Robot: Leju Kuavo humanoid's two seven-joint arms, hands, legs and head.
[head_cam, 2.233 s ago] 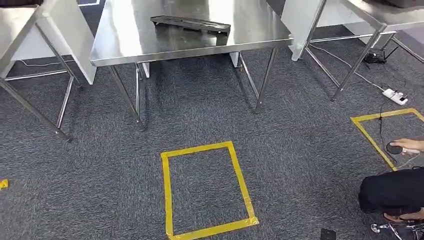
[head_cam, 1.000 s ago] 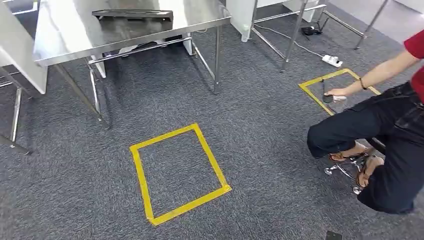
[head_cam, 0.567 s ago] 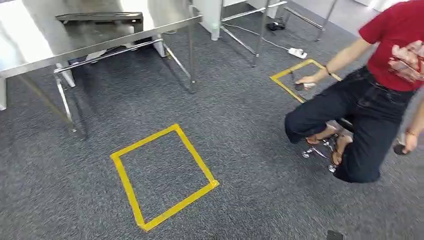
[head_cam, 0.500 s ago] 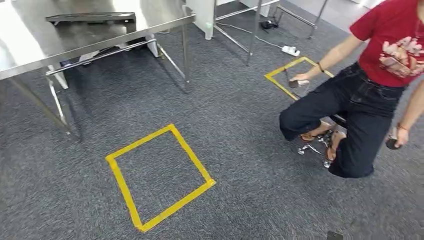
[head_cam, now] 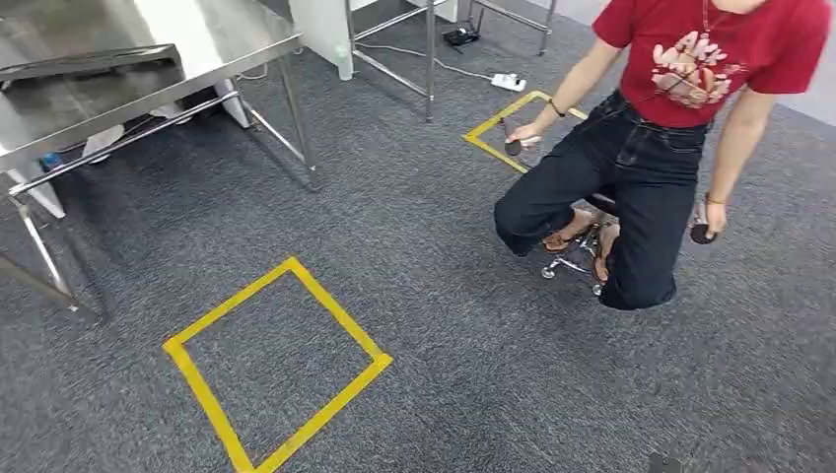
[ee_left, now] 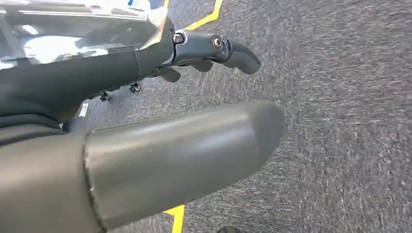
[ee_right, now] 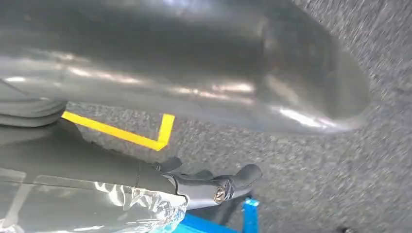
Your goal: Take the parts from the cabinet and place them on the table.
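Meanwhile both hands, left hand (ee_left: pixel 194 141) and right hand (ee_right: pixel 204 82), hang loose and hold nothing; the table (head_cam: pixel 128 59) lies upper left in the head view, no cabinet visible.

One steel desk (head_cam: pixel 197 39) stands at ten o'clock, and one dark flat part (head_cam: pixel 89 61) lies on it. Two yellow tape squares mark the carpet: one (head_cam: pixel 276 365) at seven o'clock, one (head_cam: pixel 493 133) at one o'clock. One person (head_cam: pixel 641 148) in a red shirt sits at two o'clock, with one small dark round object in each hand, two in all (head_cam: pixel 513 148) (head_cam: pixel 701 234). One white power strip (head_cam: pixel 509 82) lies at twelve o'clock.
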